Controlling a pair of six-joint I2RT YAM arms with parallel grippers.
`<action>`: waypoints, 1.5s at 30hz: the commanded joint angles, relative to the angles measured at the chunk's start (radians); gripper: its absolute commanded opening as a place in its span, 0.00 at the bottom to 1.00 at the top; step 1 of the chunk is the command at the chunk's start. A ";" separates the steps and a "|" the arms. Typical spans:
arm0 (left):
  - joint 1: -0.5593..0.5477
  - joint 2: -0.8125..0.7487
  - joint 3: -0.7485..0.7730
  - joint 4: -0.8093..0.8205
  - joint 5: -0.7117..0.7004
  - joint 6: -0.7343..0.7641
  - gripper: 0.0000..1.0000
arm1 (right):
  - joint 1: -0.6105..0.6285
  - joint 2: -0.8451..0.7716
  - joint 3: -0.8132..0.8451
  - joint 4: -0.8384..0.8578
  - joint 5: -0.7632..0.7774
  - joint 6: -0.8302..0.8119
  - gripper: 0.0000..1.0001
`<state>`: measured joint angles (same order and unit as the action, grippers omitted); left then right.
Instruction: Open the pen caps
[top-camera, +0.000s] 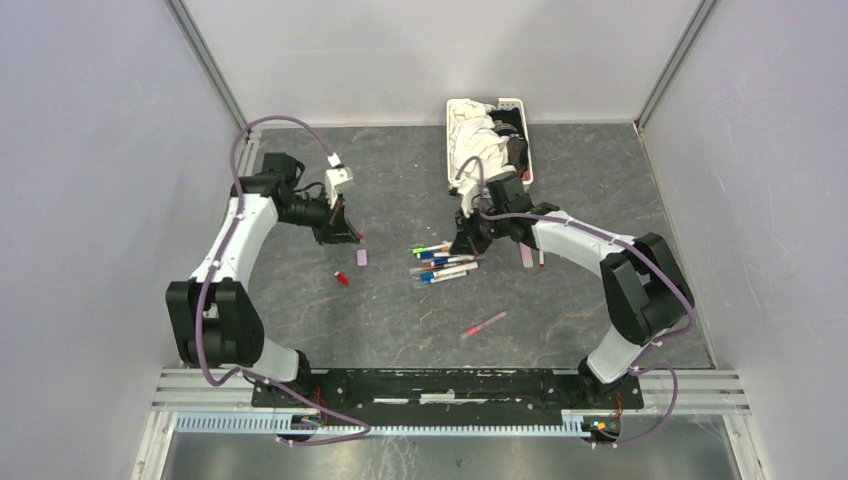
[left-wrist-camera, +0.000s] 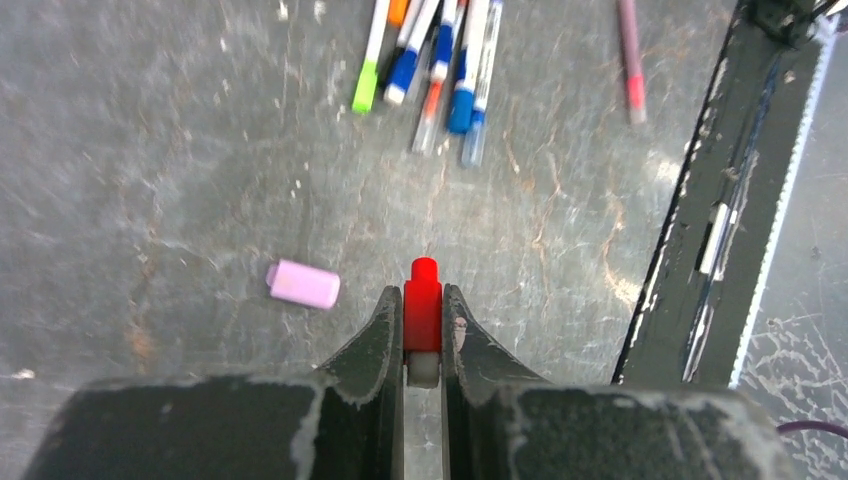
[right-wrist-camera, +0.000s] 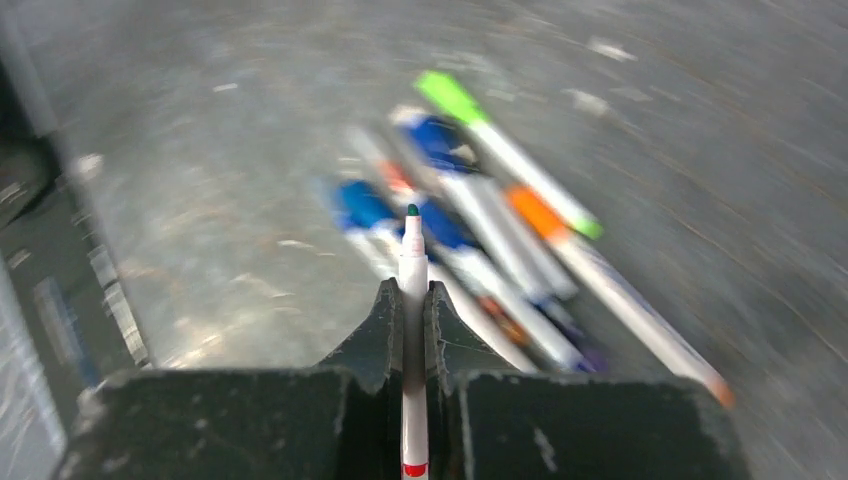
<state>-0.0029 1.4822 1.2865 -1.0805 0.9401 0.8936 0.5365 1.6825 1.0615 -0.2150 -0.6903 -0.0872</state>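
Pens (left-wrist-camera: 466, 80): slim, smooth white cylinders

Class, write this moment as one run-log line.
left end effector: shut on red cap | right end effector: shut on pen

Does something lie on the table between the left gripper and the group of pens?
Nothing visible does: the table is bare from the left gripper up to the pens. The lilac cap lies off to the side of that line.
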 joint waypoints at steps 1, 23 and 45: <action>-0.045 -0.018 -0.169 0.290 -0.123 -0.162 0.02 | -0.121 -0.071 -0.075 0.119 0.441 0.184 0.00; -0.140 0.029 -0.434 0.600 -0.431 -0.250 0.39 | -0.166 0.008 -0.227 0.309 0.765 0.299 0.02; -0.075 -0.105 0.009 0.187 -0.196 -0.318 1.00 | -0.081 -0.102 -0.220 0.324 0.696 0.130 0.55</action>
<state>-0.1127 1.4345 1.1942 -0.8009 0.6552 0.6315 0.4232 1.6569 0.8204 0.0803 0.0784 0.1627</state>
